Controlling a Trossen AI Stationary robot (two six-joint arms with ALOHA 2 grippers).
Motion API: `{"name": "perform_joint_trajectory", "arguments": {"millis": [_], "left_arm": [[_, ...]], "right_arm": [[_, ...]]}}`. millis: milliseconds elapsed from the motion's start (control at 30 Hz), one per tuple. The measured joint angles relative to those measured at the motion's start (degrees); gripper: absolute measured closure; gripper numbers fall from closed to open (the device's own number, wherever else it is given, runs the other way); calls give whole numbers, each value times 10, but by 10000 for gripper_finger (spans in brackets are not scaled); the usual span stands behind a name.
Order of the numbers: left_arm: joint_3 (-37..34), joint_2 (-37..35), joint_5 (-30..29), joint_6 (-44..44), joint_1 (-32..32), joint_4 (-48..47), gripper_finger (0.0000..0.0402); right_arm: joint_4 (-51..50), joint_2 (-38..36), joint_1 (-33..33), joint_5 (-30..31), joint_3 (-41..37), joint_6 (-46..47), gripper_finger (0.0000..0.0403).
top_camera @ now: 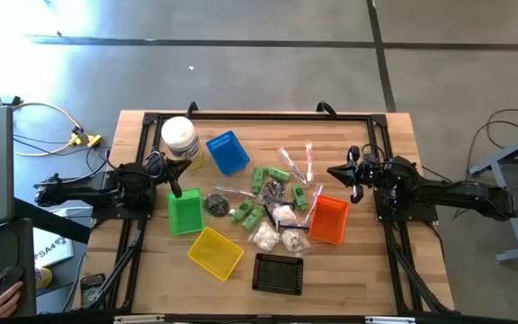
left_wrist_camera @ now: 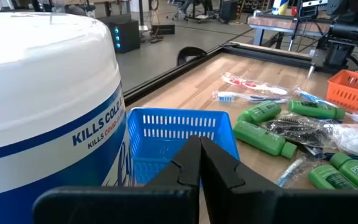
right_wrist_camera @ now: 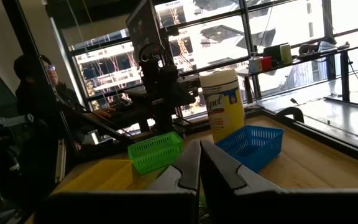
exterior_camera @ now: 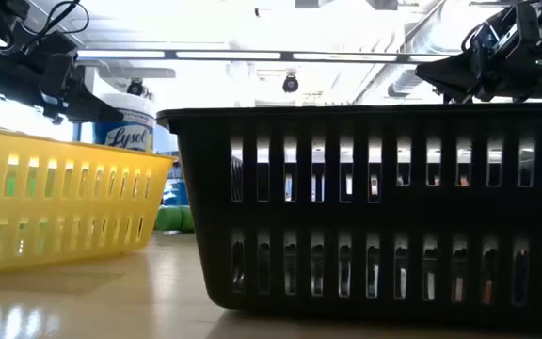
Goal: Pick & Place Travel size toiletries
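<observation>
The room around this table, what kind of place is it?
Probably a robotics lab or workshop in an office-like building. Two arms are mounted on a framed wooden table, cables run over the bare concrete floor, and behind it are large windows and a person at a desk.

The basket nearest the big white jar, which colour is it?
Blue: the slatted plastic basket beside the white jar, clearest in the high view.

bright daylight from windows [right_wrist_camera: 185, 37]; low view backlit, near basket [exterior_camera: 374, 207] silhouetted.
</observation>
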Motion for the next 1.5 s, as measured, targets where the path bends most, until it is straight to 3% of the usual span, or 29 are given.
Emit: {"name": "perform_joint_trajectory", "arguments": {"millis": [1500], "left_arm": [[-1, 0, 8, 2, 0, 30, 402]], "right_arm": [[-1, 0, 0, -6, 0, 0, 400]]}}
